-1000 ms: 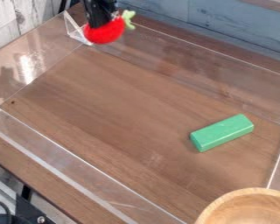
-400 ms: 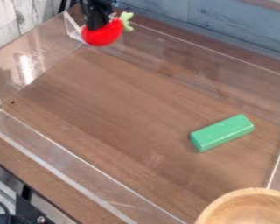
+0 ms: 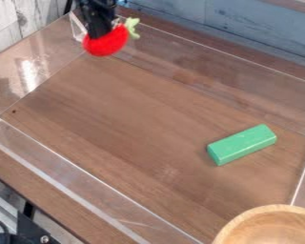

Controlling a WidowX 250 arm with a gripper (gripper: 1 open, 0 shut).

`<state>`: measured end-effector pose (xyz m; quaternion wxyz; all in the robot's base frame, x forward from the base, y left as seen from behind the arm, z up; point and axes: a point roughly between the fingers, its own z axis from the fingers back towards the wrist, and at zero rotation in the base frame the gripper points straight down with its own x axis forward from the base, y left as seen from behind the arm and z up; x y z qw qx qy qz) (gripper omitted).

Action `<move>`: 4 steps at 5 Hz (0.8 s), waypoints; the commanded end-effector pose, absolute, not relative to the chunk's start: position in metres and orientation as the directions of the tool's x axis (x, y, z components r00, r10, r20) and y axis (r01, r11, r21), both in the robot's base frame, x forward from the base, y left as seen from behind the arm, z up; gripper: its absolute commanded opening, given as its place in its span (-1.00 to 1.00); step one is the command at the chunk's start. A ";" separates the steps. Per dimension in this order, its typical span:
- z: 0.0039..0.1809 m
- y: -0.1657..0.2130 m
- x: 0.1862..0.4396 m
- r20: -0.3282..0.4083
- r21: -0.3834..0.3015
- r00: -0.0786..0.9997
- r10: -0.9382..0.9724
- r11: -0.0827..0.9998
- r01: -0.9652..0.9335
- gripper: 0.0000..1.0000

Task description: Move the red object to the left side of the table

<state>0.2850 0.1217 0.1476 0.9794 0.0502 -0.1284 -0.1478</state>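
Shifted slightly toward the frame's lower left, the red toy fruit (image 3: 107,41) hangs pinched in the gripper (image 3: 102,27); lower gently onto the table (image 3: 142,124) before releasing.

The tool (image 3: 99,26) hangs at the top left, pointing steeply down, its fingers clamped on the red toy fruit.
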 end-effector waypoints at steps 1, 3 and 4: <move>0.172 0.125 0.277 0.298 0.169 0.910 -0.288 0.954 0.247 -1.00; 0.164 0.135 0.262 0.291 0.140 0.927 -0.237 0.969 0.204 -1.00; 0.160 0.139 0.257 0.285 0.118 0.935 -0.211 0.976 0.184 -1.00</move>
